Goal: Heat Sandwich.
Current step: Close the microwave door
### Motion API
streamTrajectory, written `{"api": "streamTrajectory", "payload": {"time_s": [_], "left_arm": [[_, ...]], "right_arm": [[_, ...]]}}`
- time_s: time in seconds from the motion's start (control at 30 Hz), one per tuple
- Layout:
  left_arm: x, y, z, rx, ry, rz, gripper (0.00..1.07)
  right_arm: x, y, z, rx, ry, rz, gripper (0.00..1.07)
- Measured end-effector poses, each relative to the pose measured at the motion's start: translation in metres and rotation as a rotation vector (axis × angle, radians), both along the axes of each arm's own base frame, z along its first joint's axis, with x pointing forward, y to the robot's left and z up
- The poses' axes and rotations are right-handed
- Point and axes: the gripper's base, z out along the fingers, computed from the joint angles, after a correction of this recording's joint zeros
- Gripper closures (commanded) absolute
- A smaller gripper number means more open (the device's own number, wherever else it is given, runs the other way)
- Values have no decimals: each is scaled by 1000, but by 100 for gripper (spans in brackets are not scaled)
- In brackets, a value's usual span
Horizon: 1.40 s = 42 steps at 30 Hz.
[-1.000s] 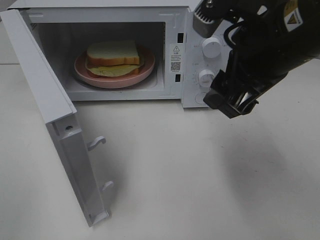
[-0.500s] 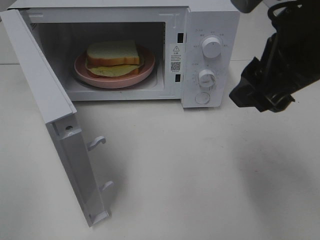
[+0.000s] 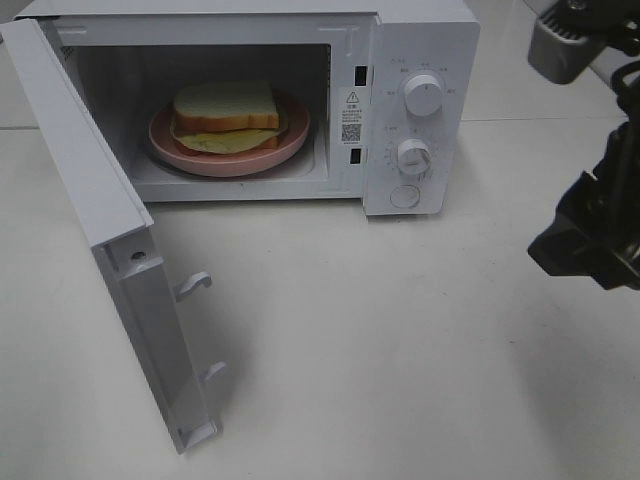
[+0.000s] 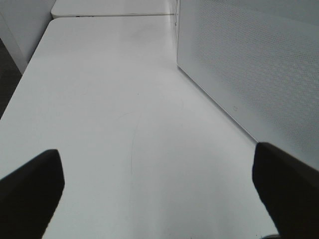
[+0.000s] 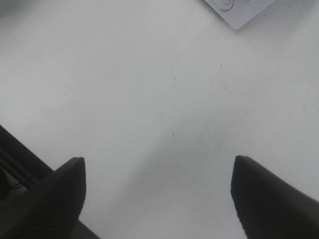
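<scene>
Spotted sandwich [image 3: 226, 108] on pink plate [image 3: 163, 135] in the open microwave [image 3: 440, 50]; found left gripper [image 4: 157, 164] and right gripper [image 5: 157, 164] both spread wide.

The microwave [image 3: 420, 40] stands at the back of the table [image 3: 380, 340], its door [image 3: 100, 220] swung out on the left toward the front. Inside the cavity the sandwich [image 3: 225, 105] lies on a plate [image 3: 230, 160], left of the control panel, where two knobs [image 3: 423, 95] sit one above the other. The right arm [image 3: 590, 240] hangs over the table to the right of the microwave, apart from it.
</scene>
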Motion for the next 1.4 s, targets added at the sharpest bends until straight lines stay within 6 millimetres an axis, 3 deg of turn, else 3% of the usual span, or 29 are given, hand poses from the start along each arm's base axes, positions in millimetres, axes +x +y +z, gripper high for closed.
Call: {"api": "streamTrajectory", "payload": {"time_s": [0.67,0.97,1.23,1.4], "left_arm": [[0,0,0,0,0,0,9],[0,0,0,0,0,0,9],[0,0,0,0,0,0,9],[0,0,0,0,0,0,9]], "right_arm": [[-64,-53,-5,75,-34,-92,31],[-89,-73,-17,124,-40,-162,31],[-111,-97,-36,177,-71,-318,31],[-125,-107,-36,231,-148,-404,31]]}}
